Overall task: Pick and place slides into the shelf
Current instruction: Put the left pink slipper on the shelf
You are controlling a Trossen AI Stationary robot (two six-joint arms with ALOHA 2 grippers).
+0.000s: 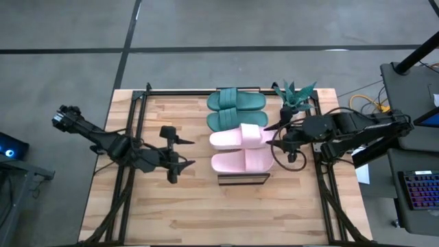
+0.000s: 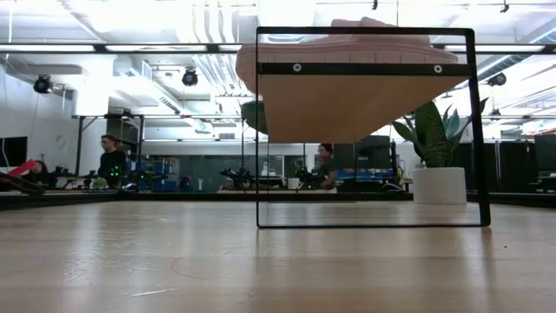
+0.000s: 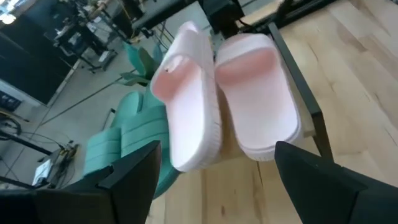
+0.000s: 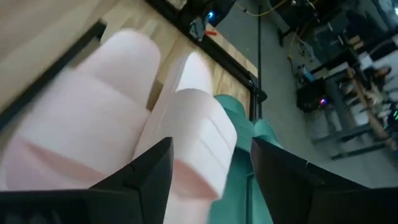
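Two teal slides (image 1: pixel 236 110) lie side by side on the far part of the light-wood shelf (image 1: pixel 243 179). Two pink slides sit nearer on the same shelf top. The nearer pink slide (image 1: pixel 241 161) lies flat. The farther pink slide (image 1: pixel 236 137) is tipped up on its long edge (image 3: pixel 186 106) beside the flat one (image 3: pixel 258 93). My right gripper (image 1: pixel 274 135) is open at that slide's strap end, its fingers at the strap (image 4: pixel 199 137). My left gripper (image 1: pixel 185 152) hangs open left of the shelf, touching nothing. My right gripper (image 4: pixel 211 146) comes level from the table's right side, along the tipped pink slide, with its open fingers at the strap end (image 4: pixel 205 155). A gap shows between the strap and one finger. Whether the other finger touches, I cannot tell.
A potted plant (image 1: pixel 295 96) stands at the far right corner, close behind my right arm. Black rails (image 1: pixel 130 137) run along both table sides. Bare wood lies near the front edge (image 1: pixel 219 213). In the low view the shelf's dark frame (image 2: pixel 473 130) stands ahead, with people far behind.
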